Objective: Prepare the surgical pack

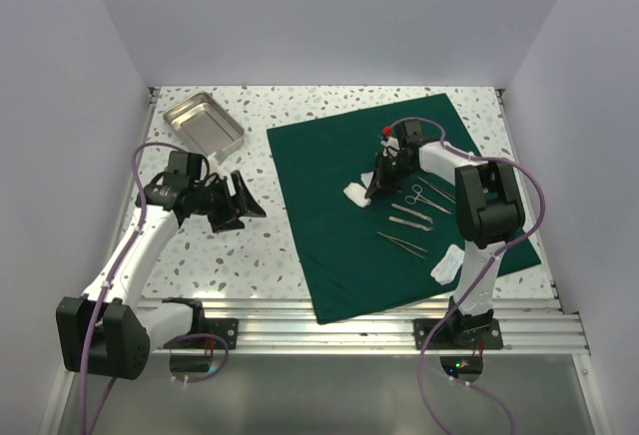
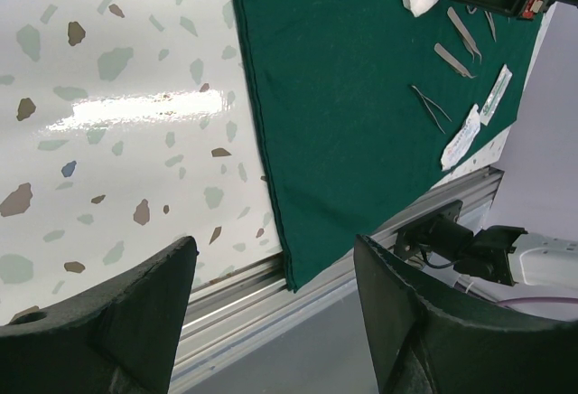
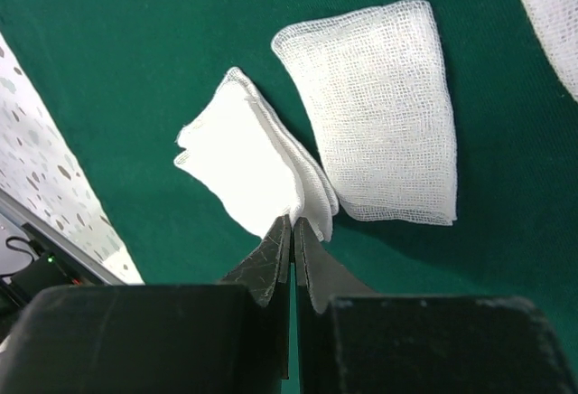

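Observation:
The surgical pack's dark green drape (image 1: pixel 339 225) (image 2: pixel 343 96) (image 3: pixel 135 51) lies flat over the right half of the table, its near corner hanging over the rail. My right gripper (image 1: pixel 371 194) (image 3: pixel 292 220) is shut on the edge of a folded white gauze square (image 3: pixel 244 159) (image 1: pixel 355 194) at the drape's middle. Another gauze square (image 3: pixel 379 114) lies flat beside the first. My left gripper (image 1: pixel 248 199) (image 2: pixel 274 245) hovers open over the speckled tabletop left of the drape, with nothing between its fingers.
A steel tray (image 1: pixel 204 126) sits at the back left. On the drape's right part lie scissors (image 1: pixel 417 196), forceps (image 1: pixel 409 220) and tweezers (image 1: pixel 401 242) (image 2: pixel 432 107). White packets (image 1: pixel 447 265) (image 2: pixel 462 136) rest near the drape's right front edge. An aluminium rail (image 1: pixel 349 325) runs along the near edge.

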Tool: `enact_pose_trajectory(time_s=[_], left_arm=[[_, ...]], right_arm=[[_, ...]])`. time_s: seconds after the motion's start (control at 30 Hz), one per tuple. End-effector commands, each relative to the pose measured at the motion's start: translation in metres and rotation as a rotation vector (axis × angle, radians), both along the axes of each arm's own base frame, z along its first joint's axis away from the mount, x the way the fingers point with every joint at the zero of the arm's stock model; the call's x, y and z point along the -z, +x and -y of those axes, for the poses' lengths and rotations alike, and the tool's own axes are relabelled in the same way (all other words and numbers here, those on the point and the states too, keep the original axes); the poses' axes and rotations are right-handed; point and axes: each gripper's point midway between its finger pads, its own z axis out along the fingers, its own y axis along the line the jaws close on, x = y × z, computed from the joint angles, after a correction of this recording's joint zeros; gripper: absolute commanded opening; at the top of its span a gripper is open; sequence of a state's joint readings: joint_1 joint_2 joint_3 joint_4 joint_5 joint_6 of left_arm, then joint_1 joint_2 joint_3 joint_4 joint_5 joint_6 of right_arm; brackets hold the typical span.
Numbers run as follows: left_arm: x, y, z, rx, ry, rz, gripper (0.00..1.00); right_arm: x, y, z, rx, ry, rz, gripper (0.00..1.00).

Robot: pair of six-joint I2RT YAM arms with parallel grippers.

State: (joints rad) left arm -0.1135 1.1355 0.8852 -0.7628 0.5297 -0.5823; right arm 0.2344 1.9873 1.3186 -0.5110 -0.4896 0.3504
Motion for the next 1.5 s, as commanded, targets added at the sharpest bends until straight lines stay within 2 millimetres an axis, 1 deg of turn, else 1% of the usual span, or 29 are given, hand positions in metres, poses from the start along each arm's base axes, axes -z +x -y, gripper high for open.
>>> enact_pose_trajectory(time_s=[0.0, 0.2, 0.4, 0.57, 0.73, 0.77, 0.8, 0.83, 0.97, 1.0, 1.03, 1.07, 1.1, 1.13, 1.2, 1.23, 1.27, 1.33, 1.37, 1.43, 1.47], left_arm=[[-0.003, 0.005, 0.004, 0.019, -0.024, 0.030, 0.74], [-0.005, 0.006, 0.005, 0.021, -0.025, 0.035, 0.74], [-0.006, 0.007, 0.004, 0.024, -0.023, 0.035, 0.74], [-0.005, 0.008, 0.005, 0.028, -0.027, 0.031, 0.74], [-0.006, 0.009, 0.006, 0.029, -0.030, 0.030, 0.74], [-0.006, 0.009, 0.006, 0.030, -0.031, 0.029, 0.74], [-0.006, 0.009, 0.006, 0.030, -0.031, 0.031, 0.74], [-0.005, 0.010, 0.006, 0.030, -0.031, 0.028, 0.74], [-0.006, 0.010, 0.007, 0.029, -0.033, 0.028, 0.74], [-0.006, 0.010, 0.007, 0.029, -0.033, 0.027, 0.74], [-0.006, 0.010, 0.007, 0.030, -0.034, 0.028, 0.74], [-0.006, 0.009, 0.007, 0.030, -0.034, 0.025, 0.74], [-0.005, 0.009, 0.007, 0.030, -0.034, 0.025, 0.74], [-0.006, 0.009, 0.006, 0.029, -0.033, 0.027, 0.74], [-0.006, 0.008, 0.007, 0.029, -0.035, 0.026, 0.74], [-0.005, 0.008, 0.007, 0.029, -0.035, 0.024, 0.74], [-0.005, 0.007, 0.006, 0.029, -0.035, 0.024, 0.74], [-0.004, 0.006, 0.007, 0.030, -0.037, 0.017, 0.74], [-0.004, 0.006, 0.007, 0.030, -0.037, 0.017, 0.74], [-0.005, 0.005, 0.006, 0.028, -0.035, 0.020, 0.74], [-0.006, 0.004, 0.007, 0.030, -0.038, 0.022, 0.74]], right_arm=[[-0.011, 0.008, 0.000, 0.000, 0.013, 0.047, 0.00], [-0.014, 0.015, 0.002, 0.008, -0.002, 0.064, 0.00], [-0.012, 0.016, 0.004, 0.011, -0.011, 0.059, 0.00], [-0.012, 0.016, 0.007, 0.019, -0.023, 0.058, 0.00], [-0.013, 0.018, 0.006, 0.014, -0.016, 0.064, 0.01], [-0.013, 0.018, 0.006, 0.012, -0.015, 0.065, 0.04], [-0.014, 0.018, 0.005, 0.009, -0.012, 0.065, 0.13], [-0.014, 0.018, 0.004, 0.008, -0.009, 0.064, 0.19], [-0.027, 0.017, 0.005, 0.011, -0.006, 0.078, 0.31], [-0.036, 0.017, 0.005, 0.013, -0.002, 0.095, 0.34], [-0.040, 0.016, 0.005, 0.017, 0.000, 0.099, 0.38], [-0.042, 0.013, 0.006, 0.018, -0.002, 0.099, 0.39], [-0.049, 0.011, 0.007, 0.021, -0.002, 0.113, 0.40], [-0.049, 0.009, 0.008, 0.023, -0.003, 0.111, 0.43], [-0.044, 0.000, 0.010, 0.025, -0.002, 0.101, 0.47], [-0.046, 0.002, 0.009, 0.027, 0.003, 0.111, 0.47], [-0.040, -0.003, 0.010, 0.028, 0.004, 0.096, 0.49], [-0.037, -0.002, 0.007, 0.035, 0.023, 0.098, 0.51], [-0.033, -0.004, 0.007, 0.038, 0.030, 0.090, 0.55], [-0.032, -0.001, 0.004, 0.049, 0.046, 0.092, 0.57], [-0.028, -0.002, 0.003, 0.050, 0.049, 0.081, 0.59]])
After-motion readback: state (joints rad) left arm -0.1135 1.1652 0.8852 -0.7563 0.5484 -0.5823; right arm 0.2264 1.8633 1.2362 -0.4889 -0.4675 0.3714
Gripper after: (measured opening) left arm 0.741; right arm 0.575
